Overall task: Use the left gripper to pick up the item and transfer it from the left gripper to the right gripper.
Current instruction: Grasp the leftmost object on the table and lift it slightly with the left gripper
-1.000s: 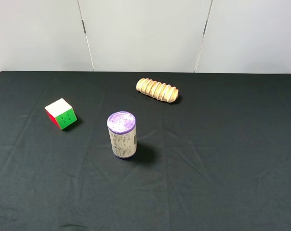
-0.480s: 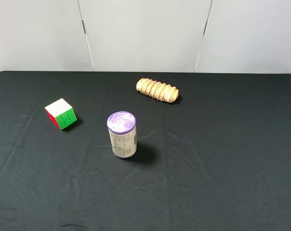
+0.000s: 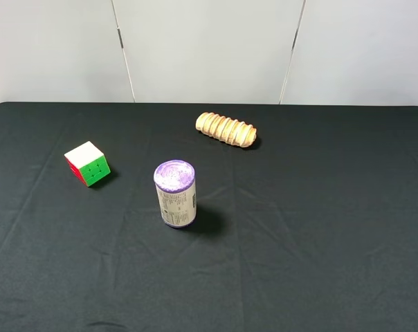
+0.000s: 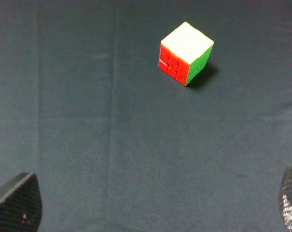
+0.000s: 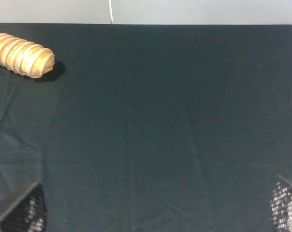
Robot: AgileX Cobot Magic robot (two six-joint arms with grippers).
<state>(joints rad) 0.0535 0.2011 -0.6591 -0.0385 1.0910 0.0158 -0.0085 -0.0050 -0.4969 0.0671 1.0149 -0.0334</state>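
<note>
Item: the puzzle cube (image 3: 88, 163) sits flat on the left part of the table, white face up, with a green side and a red side meeting at the edge turned toward the high camera. Nothing touches it. My left wrist camera shows the cube (image 4: 185, 52) with a small shadow beside it, lying well ahead of my left gripper (image 4: 153, 207).

Left gripper: only the two fingertips (image 4: 16, 204) show, at opposite edges of that view, so the jaws are spread wide with only cloth between them.

Right gripper (image 5: 153, 208): likewise set wide, its tips at the two lower corners, over bare cloth, well apart from the cube.

Neighbours: a purple-topped cylinder (image 3: 175, 194) stands upright near the table's middle, to the right of the cube and apart from it. A ridged tan roll (image 3: 225, 129) lies on its side farther back, toward the wall.

Surface: black cloth (image 3: 320, 207), lightly creased, covering the whole table.

Room: plain white wall panels (image 3: 209, 48) behind the far edge, divided by thin slanting seams.
</note>
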